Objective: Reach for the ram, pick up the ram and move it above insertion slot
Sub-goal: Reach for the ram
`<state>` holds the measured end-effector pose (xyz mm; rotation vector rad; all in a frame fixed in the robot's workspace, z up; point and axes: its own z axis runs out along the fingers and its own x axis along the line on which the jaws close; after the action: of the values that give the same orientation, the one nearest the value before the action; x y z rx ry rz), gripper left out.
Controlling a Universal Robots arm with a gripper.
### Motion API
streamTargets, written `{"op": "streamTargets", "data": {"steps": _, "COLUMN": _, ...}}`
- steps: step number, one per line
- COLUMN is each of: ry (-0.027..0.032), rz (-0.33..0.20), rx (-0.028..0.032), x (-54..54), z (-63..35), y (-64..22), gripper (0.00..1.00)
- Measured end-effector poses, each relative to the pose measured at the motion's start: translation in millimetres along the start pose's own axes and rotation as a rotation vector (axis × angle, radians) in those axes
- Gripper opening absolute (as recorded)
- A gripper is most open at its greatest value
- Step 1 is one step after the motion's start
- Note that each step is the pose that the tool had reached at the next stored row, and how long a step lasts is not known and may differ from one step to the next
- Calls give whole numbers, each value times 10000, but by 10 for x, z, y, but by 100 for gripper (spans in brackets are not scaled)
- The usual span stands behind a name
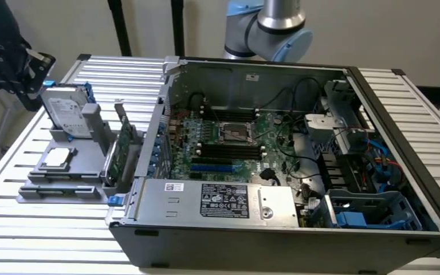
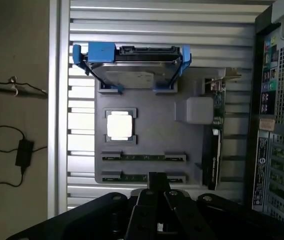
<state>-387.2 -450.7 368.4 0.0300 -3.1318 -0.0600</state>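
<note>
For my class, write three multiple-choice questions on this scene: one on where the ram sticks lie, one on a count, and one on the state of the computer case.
1. Where do the ram sticks lie?
A) on the hard drive
B) in slots of the grey holder
C) on the floor

2. How many ram sticks does the holder carry?
A) one
B) four
C) two

3. How is the computer case?
A) open, with the motherboard exposed
B) shut by a side panel
C) lying upside down

Answers:
1 B: the wrist view shows them seated in the holder's slots.
2 C: two sticks lie parallel there.
3 A: the exterior view looks straight in at the board.
</note>
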Motion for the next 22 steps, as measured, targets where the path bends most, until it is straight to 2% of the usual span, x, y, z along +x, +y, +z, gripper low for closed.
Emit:
{"op": "streamTargets", "data": {"steps": 6, "ry": 102, "rz": 5, "rx": -2, "x": 5, "z": 58, "y": -274, "gripper": 11}}
{"op": "streamTargets", "data": {"steps": 8, "ry": 115, "rz": 4, "rx": -1, "x": 6, "z": 71, "y": -330, "gripper": 11}}
{"op": "streamTargets", "data": {"steps": 18, "ry": 117, "rz": 2, "rx": -2, "x": 6, "z": 71, "y": -340, "gripper": 11}}
{"op": "streamTargets", "data": {"steps": 22, "ry": 136, "rz": -605, "rx": 7, "x": 6, "z": 72, "y": -340, "gripper": 11}}
